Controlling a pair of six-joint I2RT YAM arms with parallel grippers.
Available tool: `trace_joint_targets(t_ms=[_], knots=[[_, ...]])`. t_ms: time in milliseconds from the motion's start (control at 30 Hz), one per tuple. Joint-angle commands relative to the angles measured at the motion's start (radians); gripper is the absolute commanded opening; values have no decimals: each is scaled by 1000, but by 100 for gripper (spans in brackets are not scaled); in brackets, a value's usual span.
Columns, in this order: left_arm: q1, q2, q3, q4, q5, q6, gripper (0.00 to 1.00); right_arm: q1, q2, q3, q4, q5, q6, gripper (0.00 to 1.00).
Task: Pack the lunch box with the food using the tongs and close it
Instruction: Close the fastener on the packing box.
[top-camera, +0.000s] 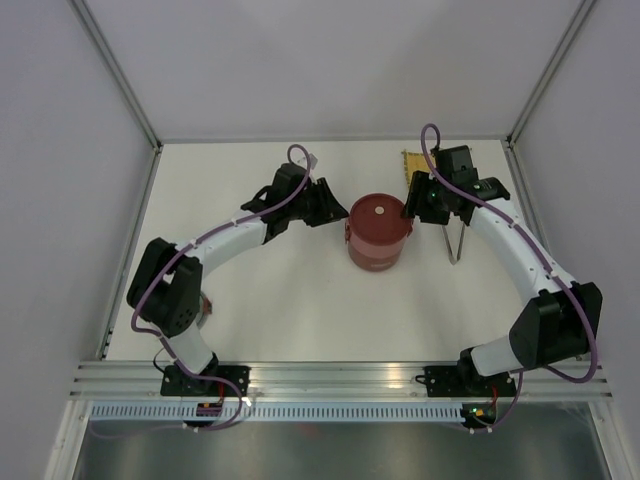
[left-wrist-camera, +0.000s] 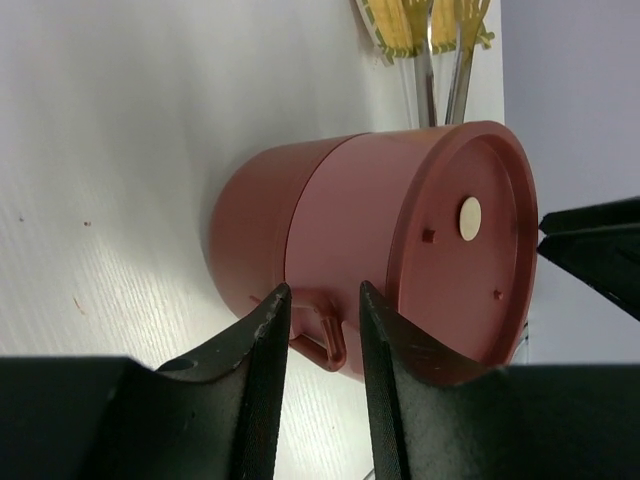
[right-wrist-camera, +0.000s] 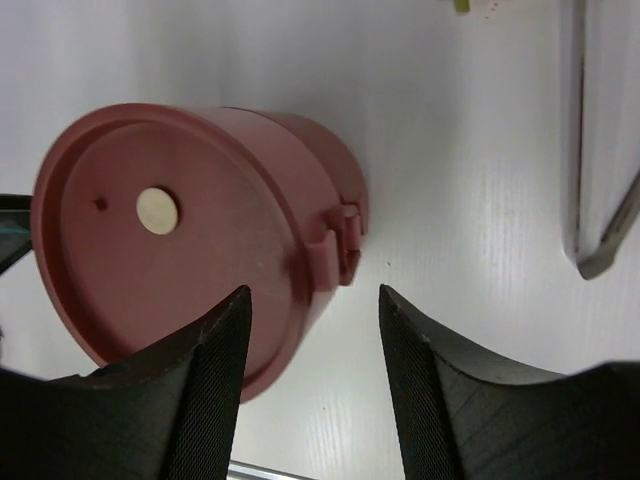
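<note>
The lunch box (top-camera: 378, 233) stands as one dark-red stack in the middle of the table, its lid (right-wrist-camera: 170, 240) with a pale knob on top. My left gripper (top-camera: 335, 212) is at its left side, open. In the left wrist view the box's side latch loop (left-wrist-camera: 325, 335) lies just beyond the gap of that gripper (left-wrist-camera: 322, 300), untouched. My right gripper (top-camera: 412, 208) is open at the box's right side. The right wrist view has the other latch (right-wrist-camera: 340, 240) just ahead of this gripper (right-wrist-camera: 312, 300). The silver tongs (top-camera: 458, 245) lie on the table right of the box. The food is hidden.
A yellow woven mat (top-camera: 412, 160) lies at the back right, behind the right gripper, with the tongs' (left-wrist-camera: 445, 85) ends reaching toward it. White walls close the table at the back and both sides. A metal rail (top-camera: 330, 378) runs along the near edge.
</note>
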Motion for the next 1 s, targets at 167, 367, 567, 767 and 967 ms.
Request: trace_joint_targets(t_ms=[167, 367, 567, 767, 967], knots=[[-67, -10, 60, -56, -18, 36, 37, 2, 21, -33, 163, -91, 12, 56], [-88, -52, 29, -73, -64, 29, 35, 2, 29, -58, 186, -97, -16, 49], [-131, -70, 6, -74, -85, 32, 34, 1, 49, -69, 212, -124, -25, 46], [-122, -53, 8, -117, -140, 33, 34, 2, 44, -61, 200, -98, -29, 46], [-81, -110, 5, -158, -177, 41, 38, 1, 35, -59, 149, -62, -11, 38]])
